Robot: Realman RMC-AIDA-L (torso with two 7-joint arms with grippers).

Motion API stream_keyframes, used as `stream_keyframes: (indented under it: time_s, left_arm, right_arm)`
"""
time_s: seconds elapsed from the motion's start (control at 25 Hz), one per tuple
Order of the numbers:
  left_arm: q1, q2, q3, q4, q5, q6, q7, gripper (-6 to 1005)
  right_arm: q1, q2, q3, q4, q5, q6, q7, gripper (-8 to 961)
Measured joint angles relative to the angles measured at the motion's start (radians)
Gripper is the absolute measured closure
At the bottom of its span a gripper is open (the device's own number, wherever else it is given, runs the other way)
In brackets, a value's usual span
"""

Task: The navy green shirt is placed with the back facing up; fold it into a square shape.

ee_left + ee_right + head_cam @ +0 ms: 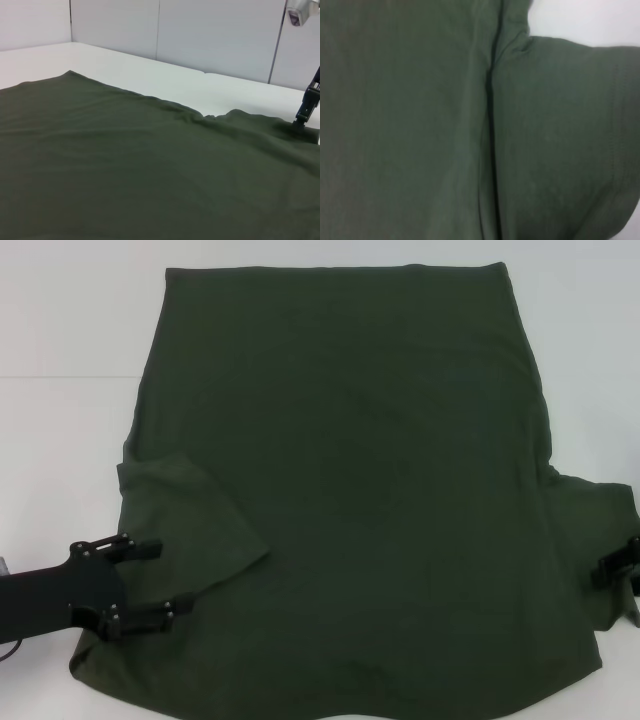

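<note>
Head view: the navy green shirt (350,490) lies flat on the white surface (60,340); the left pincer (160,580) gapes, empty, over its folded-in sleeve; the right pincer's (622,562) grip can't be told.

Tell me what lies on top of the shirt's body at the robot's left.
The left sleeve lies folded over the navy green shirt; the left gripper straddles it. Whatever is beneath stays covered.

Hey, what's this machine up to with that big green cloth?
It is a two-armed robot folding a navy green shirt spread on a white table. The shirt's left sleeve already lies folded in over the body. The left end effector sits open at that side's edge. The right end effector is down at the right sleeve, which is still spread outward. Most of the folding remains.
</note>
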Motion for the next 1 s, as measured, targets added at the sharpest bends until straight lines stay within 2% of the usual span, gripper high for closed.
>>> stream_keyframes:
  time_s: [0.36, 0.8, 1.0]
  left_arm:
    - [0.0, 0.0, -0.003, 0.0, -0.003, 0.005, 0.0, 152]
    - [0.001, -0.002, -0.003, 0.0, -0.003, 0.003, 0.0, 152]
    - [0.0, -0.001, -0.003, 0.0, -0.003, 0.003, 0.0, 151]
  right_arm:
    - [-0.001, 0.001, 0.0, -0.01, -0.004, -0.01, 0.009, 457]
    - [0.002, 0.001, -0.023, -0.011, -0.011, -0.014, 0.016, 701]
    - [0.0, 0.001, -0.023, -0.011, -0.007, -0.015, 0.012, 886]
